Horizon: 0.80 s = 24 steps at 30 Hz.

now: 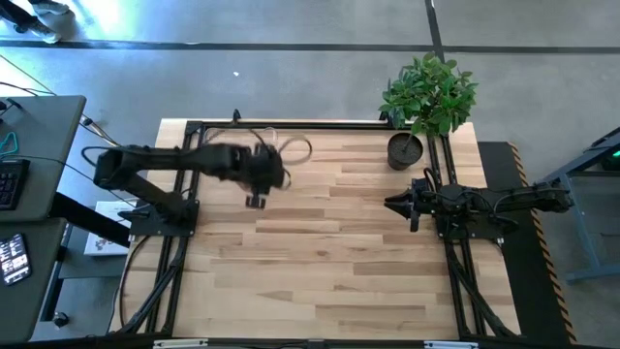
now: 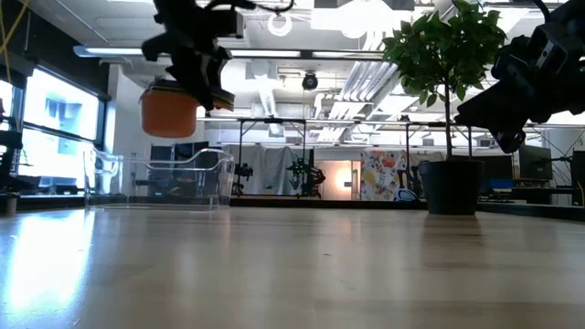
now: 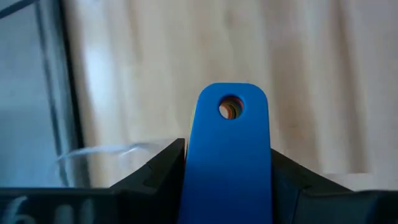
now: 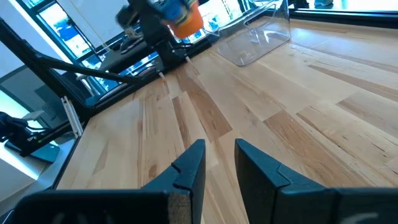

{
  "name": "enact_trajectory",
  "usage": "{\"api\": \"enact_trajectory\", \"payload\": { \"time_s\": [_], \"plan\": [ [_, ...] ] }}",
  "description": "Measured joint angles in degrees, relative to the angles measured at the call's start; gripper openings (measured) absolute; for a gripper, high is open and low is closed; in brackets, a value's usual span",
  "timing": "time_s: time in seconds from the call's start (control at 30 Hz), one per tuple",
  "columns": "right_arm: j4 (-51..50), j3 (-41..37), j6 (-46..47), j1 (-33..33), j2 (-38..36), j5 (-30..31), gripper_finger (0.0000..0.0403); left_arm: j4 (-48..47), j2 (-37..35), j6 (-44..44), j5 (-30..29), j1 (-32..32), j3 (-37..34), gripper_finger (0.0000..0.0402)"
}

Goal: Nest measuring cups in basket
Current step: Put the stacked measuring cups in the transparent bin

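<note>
Blue handle (image 3: pixel 229 162), one, is filling my left wrist view closest to the lens: flat, rounded at the end, with a round hole through which I am glimpsing orange and other colours stacked behind. Left gripper (image 3: pixel 227 186) jaws are pinching this handle from both sides.

Measuring cups (image 2: pixel 170 110), one nested stack: I am counting only the outermost bowl with certainty, orange and round, with a darker rim band above it in the low view; how many are sitting inside I cannot tell. Stack is hanging in the air above the counter (image 1: pixel 329 242), just beside the basket (image 2: pixel 160 178).

Basket, one: clear, rectangular, rounded corners, standing on the counter's far left part. I am seeing it again in the right wrist view (image 4: pixel 261 34), with the orange bowl (image 4: pixel 185 18) hanging near it.

Left arm, one: I am holding it stretched from its base out over the counter, wrist raised, gripper (image 1: pixel 256 184) high in the overhead view.

Right arm, one: it is waiting folded at the counter's right side, gripper (image 1: pixel 402 206) pointing inward. Its jaws (image 4: pixel 217 165) are standing slightly apart with nothing between them.

Plant pot (image 1: pixel 405 150), one: dark, round, sitting at the far right corner and carrying one leafy green plant (image 1: pixel 429 92).
</note>
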Motion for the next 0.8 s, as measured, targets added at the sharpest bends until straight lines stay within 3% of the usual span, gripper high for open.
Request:
{"api": "enact_trajectory", "payload": {
  "time_s": [0.27,0.5,0.8],
  "plan": [
    [0.0,0.0,0.0,0.0,0.0,0.0,0.0078,0.42,-1.88,8.02,0.43,15.64,0.0,0.0147],
    [0.0,0.0,0.0,-0.02,0.02,0.0,0.0078,1.68,-0.64,12.05,6.43,28.91,0.01,0.0147],
    [0.0,0.0,0.0,-0.02,0.0,0.0,0.0078,9.62,1.94,13.55,9.79,35.43,-6.15,0.0148]
  ]
}}
